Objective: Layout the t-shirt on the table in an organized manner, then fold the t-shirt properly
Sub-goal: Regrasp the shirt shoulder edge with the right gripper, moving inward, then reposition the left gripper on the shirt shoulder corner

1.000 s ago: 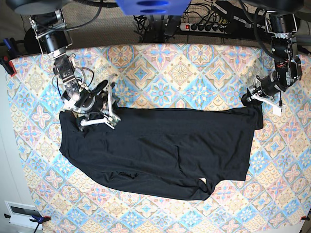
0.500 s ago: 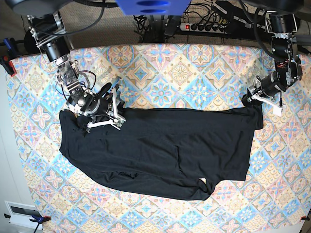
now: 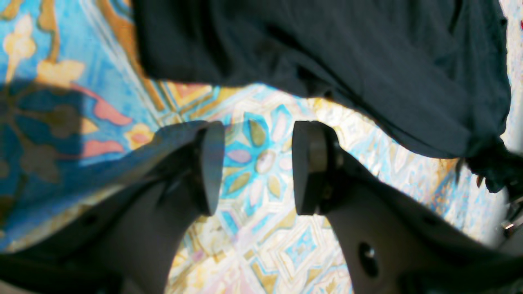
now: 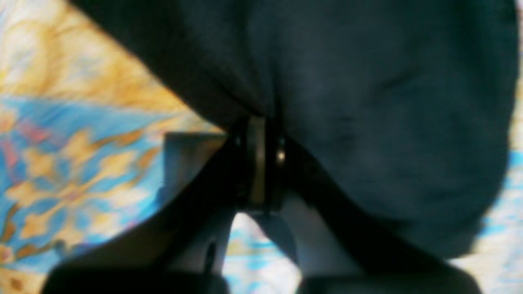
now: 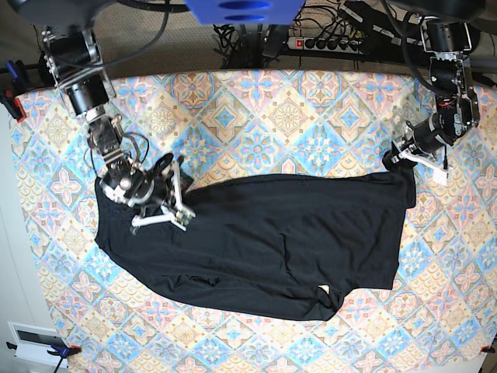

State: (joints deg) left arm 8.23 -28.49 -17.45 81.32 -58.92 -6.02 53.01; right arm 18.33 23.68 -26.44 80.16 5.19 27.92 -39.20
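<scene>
In the left wrist view, the left pincer stands wide, with nothing between its 2 pads, and only the patterned cloth of the desk lies under the gap. The black t-shirt lies just ahead of this pincer, apart from the pads. In the right wrist view, the right pincer is pressed narrow, its pads together on a fold of the t-shirt, which gathers into creases at the tips and spreads ahead of them and to one side. In the base view, the t-shirt lies spread across the middle of the desk. The right pincer grips it at the upper edge, in from one corner, and the left pincer is just beside the opposite upper corner.
</scene>
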